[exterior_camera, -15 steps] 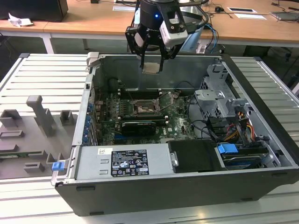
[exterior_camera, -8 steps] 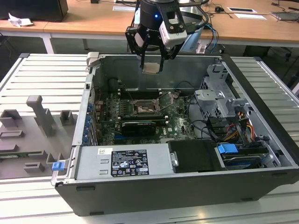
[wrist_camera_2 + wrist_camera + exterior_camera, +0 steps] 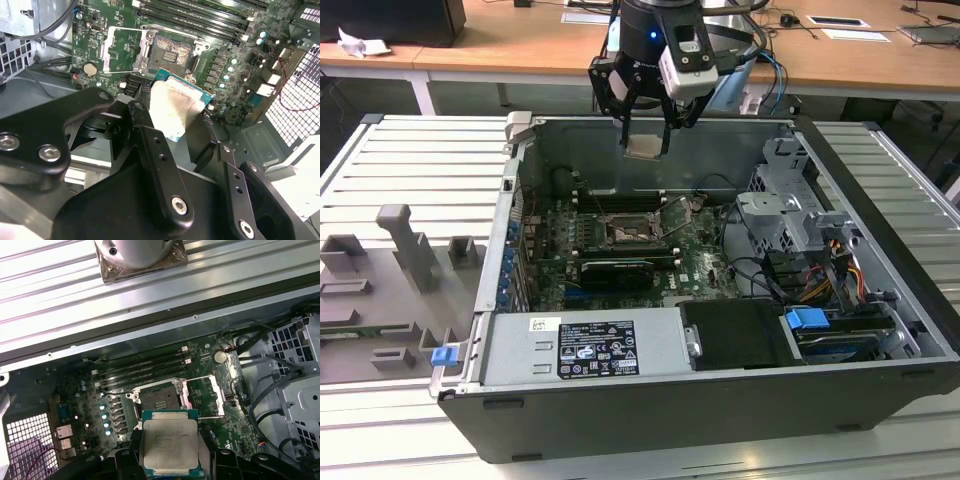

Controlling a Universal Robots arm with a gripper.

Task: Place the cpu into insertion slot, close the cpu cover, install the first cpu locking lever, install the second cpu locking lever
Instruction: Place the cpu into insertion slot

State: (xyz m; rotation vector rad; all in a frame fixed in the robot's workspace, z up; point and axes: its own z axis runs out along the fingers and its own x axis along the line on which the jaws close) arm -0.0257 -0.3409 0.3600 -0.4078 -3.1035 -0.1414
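My gripper (image 3: pixel 645 140) hangs above the open computer case and is shut on the cpu (image 3: pixel 645 148), a thin square chip with a pale metal face. In both wrist views the cpu (image 3: pixel 170 445) (image 3: pixel 175 107) sits between the black fingers (image 3: pixel 142 122), well above the green board. The insertion slot (image 3: pixel 157 399) (image 3: pixel 172 50) (image 3: pixel 625 233) lies bare below it, a dark square socket with a metal rim. The cpu cover (image 3: pixel 202 396) (image 3: pixel 122 47) stands swung open beside the socket. A thin lever rod (image 3: pixel 212 416) sticks out near the cover.
Long memory slots (image 3: pixel 145 371) run along the socket's far side. A black card (image 3: pixel 617 270) and a silver power supply (image 3: pixel 580 345) lie nearer the exterior view's front. A drive cage (image 3: pixel 790 210) with cables is at the exterior view's right. Grey fixtures (image 3: pixel 410 250) stand on the table outside the case.
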